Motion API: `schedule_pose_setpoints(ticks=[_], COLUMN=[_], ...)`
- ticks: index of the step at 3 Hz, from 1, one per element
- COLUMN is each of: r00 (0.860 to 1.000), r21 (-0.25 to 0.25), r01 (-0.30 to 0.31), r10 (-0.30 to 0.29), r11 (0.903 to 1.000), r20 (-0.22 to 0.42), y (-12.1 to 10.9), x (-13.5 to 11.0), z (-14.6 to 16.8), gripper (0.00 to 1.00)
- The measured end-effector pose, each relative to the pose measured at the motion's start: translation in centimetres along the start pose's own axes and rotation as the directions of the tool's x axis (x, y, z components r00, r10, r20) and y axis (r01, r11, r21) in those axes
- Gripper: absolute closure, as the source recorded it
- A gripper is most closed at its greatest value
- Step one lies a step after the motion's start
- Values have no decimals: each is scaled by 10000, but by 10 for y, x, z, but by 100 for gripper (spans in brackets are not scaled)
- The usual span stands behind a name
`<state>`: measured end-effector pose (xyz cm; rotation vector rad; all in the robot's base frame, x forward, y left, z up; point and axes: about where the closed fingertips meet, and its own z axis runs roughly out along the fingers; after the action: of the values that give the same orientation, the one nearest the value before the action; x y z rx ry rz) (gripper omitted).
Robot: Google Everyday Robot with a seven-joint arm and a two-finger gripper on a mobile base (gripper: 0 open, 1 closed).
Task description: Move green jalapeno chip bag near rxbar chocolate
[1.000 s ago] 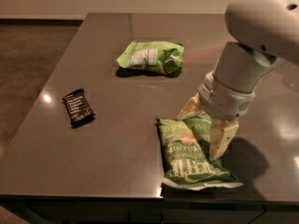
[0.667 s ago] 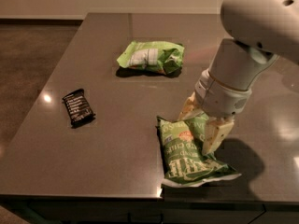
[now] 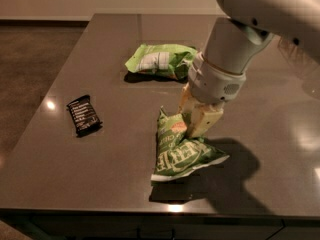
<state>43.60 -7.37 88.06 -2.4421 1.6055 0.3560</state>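
Observation:
The green jalapeno chip bag (image 3: 176,151), bright green with white "Kettle" lettering, hangs tilted from my gripper (image 3: 192,123), its top end raised and its lower end near the table. The gripper is shut on the bag's upper edge, right of the table's middle. The rxbar chocolate (image 3: 83,115), a small flat black wrapper with white text, lies on the table to the left, well apart from the bag.
A smaller lumpy green bag with a white striped label (image 3: 161,61) lies at the back of the dark table (image 3: 115,149), just behind my arm. The table's front edge runs close below the held bag. The floor drops off to the left.
The gripper has lifted the chip bag's top end and carried it left, toward the black bar. The bag now hangs tilted instead of lying flat.

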Motion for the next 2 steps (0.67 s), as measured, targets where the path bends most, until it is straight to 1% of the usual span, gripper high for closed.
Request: schedule_pose_setpoints(ticks=[1, 2], r00=[9975, 9899], r21=[256, 446], r01=[-699, -1393], r10=[696, 1380], r11=[9972, 9892], r20=[142, 310], y=[-35, -66], x=[-15, -30], z=[-2, -2], gripper=[100, 100])
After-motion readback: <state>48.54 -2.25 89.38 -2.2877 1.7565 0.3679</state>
